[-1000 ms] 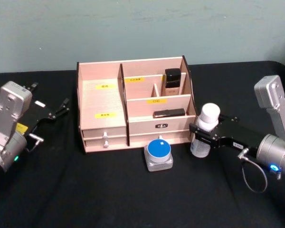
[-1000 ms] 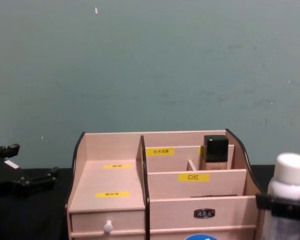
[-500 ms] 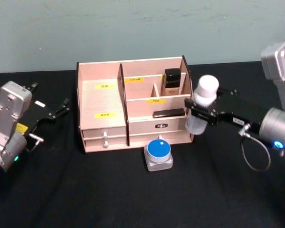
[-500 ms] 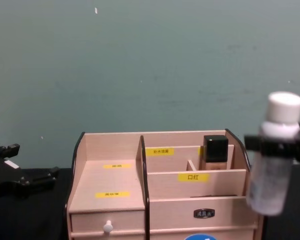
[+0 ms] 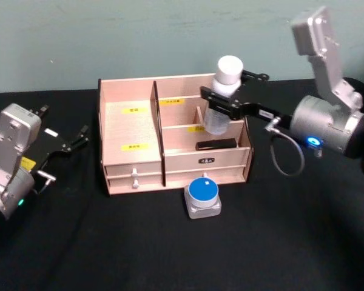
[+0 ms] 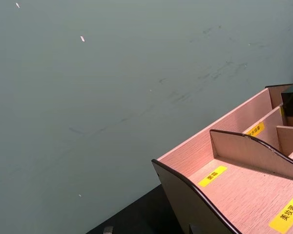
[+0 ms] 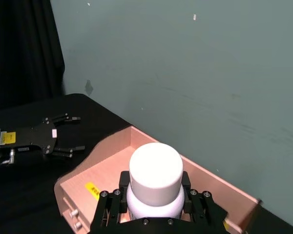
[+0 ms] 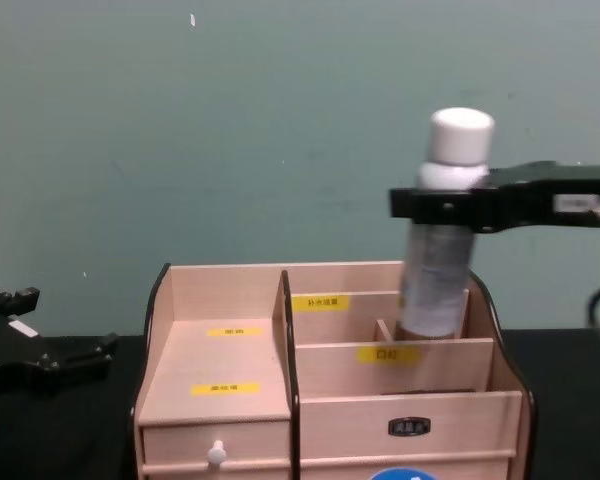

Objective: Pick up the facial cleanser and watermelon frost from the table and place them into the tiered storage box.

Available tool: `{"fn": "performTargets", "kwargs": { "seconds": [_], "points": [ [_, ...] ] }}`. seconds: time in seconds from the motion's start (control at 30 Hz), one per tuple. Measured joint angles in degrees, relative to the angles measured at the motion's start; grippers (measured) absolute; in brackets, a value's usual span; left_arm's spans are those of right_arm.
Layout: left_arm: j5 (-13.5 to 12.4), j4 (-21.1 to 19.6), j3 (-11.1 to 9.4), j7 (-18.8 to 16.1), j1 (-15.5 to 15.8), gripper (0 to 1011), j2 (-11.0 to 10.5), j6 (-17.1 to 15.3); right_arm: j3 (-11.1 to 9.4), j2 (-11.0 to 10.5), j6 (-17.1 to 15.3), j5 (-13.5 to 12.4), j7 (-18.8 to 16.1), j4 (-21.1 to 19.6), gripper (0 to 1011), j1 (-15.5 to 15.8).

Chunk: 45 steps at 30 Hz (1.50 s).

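Black cloth surface (image 5: 139, 248) before a plain teal wall (image 5: 139, 36). The stepped wooden organiser (image 5: 176, 159) stands at the rear centre of the surface, with bare cloth open to its left, to its right and along the whole front edge. A blue-lidded box (image 5: 203, 194) sits just before the organiser's front, below the right-hand drawers.

The right arm reaches in from the right edge, its forearm level and crossing above the organiser's right side wall. The right pincer (image 5: 219, 101) is clamped round the shoulder of a white-capped bottle (image 5: 216, 121). The bottle is held upright, slightly tilted, over the rear right compartments. In the chest view the bottle (image 8: 438, 270) has its base at about the height of that compartment's rim, under the pincer (image 8: 445, 205). Whether it has entered cannot be told.

The left arm rests near the left edge. The left pincer (image 5: 65, 120) is spread wide, pointing toward the organiser's left wall and well apart from it.
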<state>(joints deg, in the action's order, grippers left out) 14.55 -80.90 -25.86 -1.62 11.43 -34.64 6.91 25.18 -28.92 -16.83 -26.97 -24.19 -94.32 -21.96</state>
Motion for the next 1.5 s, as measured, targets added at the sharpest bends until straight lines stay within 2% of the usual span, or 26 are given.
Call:
{"fn": "performTargets", "kwargs": {
  "seconds": [0.2, 0.53, 1.13, 1.5],
  "points": [
    [0.0, 0.0, 0.0, 0.0, 0.0, 1010, 0.0, 0.0, 2.7, 3.4, 0.5, 1.9, 0.1, 4.8, 602, -4.0],
    [0.0, 0.0, 0.0, 0.0, 0.0, 1010, 0.0, 0.0, 4.9, 7.4, 2.0, 4.3, -0.1, 10.8, 602, -7.7],
    [0.0, 0.0, 0.0, 0.0, 0.0, 1010, 0.0, 0.0, 5.4, 11.4, 4.1, 7.4, -0.2, 17.1, 602, -10.4],
    [0.0, 0.0, 0.0, 0.0, 0.0, 1010, 0.0, 0.0, 4.9, 12.6, 5.1, 8.0, -0.7, 19.2, 602, -10.7]
  ]
}}
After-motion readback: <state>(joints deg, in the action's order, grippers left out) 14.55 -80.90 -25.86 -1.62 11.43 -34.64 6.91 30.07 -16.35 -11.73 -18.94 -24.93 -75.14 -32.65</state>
